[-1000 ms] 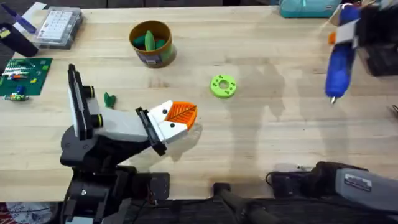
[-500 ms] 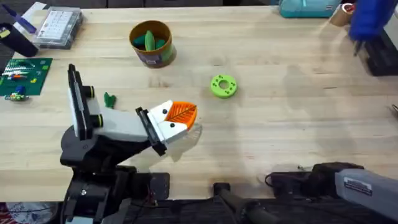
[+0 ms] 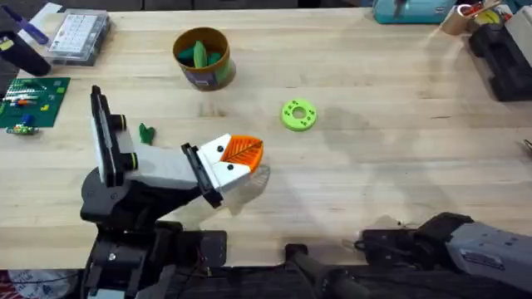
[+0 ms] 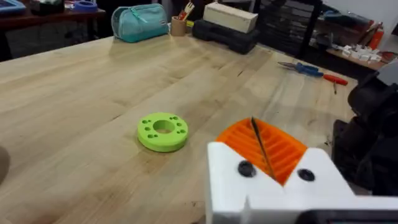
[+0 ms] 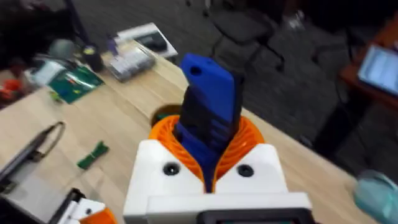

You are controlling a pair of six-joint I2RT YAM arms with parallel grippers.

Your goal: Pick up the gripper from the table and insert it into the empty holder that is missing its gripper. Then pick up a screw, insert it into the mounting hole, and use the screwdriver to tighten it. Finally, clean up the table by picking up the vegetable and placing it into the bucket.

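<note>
A: Blue plastic is what the right gripper (image 5: 208, 177) is pinching: the screwdriver (image 5: 208, 118), a fat bright-blue body standing up between the orange ribbed pads (image 5: 239, 134), its upper end squared off with a small hole.

B: And the left gripper (image 3: 249, 162)?

A: Low over the wooden bench (image 3: 374, 124), near its front edge. Its orange pads (image 4: 267, 146) are pressed together with nothing between them.

B: What lies beyond it?

A: A lime-green ring (image 3: 298, 115) with a central hole lies flat just ahead. Behind the white fingers, beside the arm, the vegetable (image 3: 146, 133) rests on the wood, a tiny dark-green lump. Farther back stands the bucket (image 3: 202, 58), a round mustard-yellow tub with a label on its side and green pieces inside. At the far left corner sit a clear parts box (image 3: 79, 36) and a green circuit board (image 3: 32, 101).
</note>
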